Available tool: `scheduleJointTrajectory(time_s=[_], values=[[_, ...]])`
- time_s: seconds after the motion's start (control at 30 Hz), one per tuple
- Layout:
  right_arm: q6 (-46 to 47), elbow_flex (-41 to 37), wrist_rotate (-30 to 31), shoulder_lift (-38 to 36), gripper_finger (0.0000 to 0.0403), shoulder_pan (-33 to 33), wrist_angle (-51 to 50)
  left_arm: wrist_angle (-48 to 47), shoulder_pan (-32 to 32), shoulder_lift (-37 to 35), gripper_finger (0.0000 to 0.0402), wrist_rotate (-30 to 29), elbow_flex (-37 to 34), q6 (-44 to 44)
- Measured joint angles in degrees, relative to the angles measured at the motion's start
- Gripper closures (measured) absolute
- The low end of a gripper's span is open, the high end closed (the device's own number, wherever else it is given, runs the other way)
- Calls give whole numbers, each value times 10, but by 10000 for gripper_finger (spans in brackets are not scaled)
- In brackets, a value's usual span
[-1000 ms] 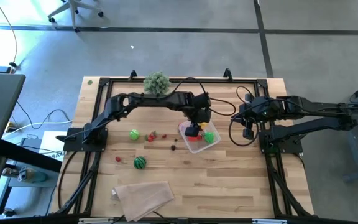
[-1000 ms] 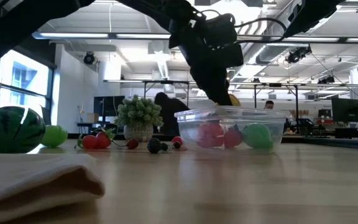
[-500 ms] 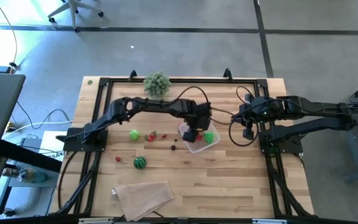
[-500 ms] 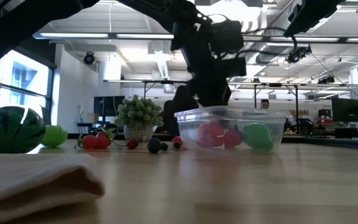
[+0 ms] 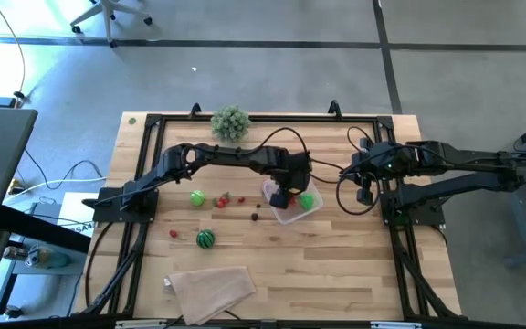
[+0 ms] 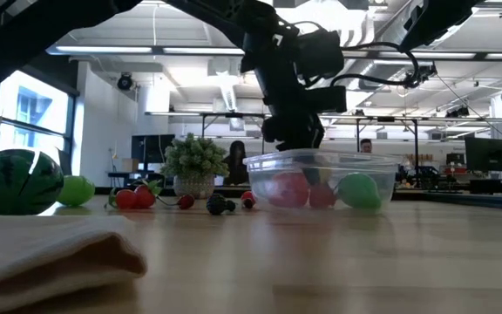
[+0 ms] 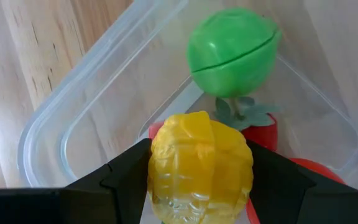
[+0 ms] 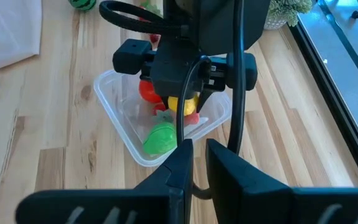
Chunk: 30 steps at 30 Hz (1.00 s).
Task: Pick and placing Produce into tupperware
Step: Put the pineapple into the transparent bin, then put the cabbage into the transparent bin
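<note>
The left end effector (image 7: 199, 171) is clamped on a yellow fruit (image 7: 201, 167), low inside the tupperware (image 5: 286, 203), so release should drop it in. The right end effector (image 8: 192, 163) waits together beside the tupperware.

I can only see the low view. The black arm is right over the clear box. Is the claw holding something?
Observer: Yes. The left wrist view shows the left claw shut on a yellow bumpy piece, right over the clear box.
Operator: What's already in the box?
Observer: A green round fruit and a red piece with a green leafy top lie just beyond the yellow one.
Operator: Where's the other arm?
Observer: From above, the right claw waits with its fingers shut to the right of the box, apart from it.
Operator: Anything left outside?
Observer: From above, a striped watermelon ball sits left of the box, nearer the folded cloth.
</note>
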Motion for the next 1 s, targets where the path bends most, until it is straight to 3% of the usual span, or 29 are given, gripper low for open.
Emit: scheduleJointTrajectory(time_s=[0.23, 0.6, 1.0], values=[[0, 0, 0, 0, 368, 0, 0, -19, 0, 0, 172, -11, 0, -4], [0, 0, 0, 0, 368, 0, 0, -30, 0, 0, 92, -60, 6, -30], [0, 0, 0, 0, 368, 0, 0, -208, -1, 0, 93, -35, 155, -107]])
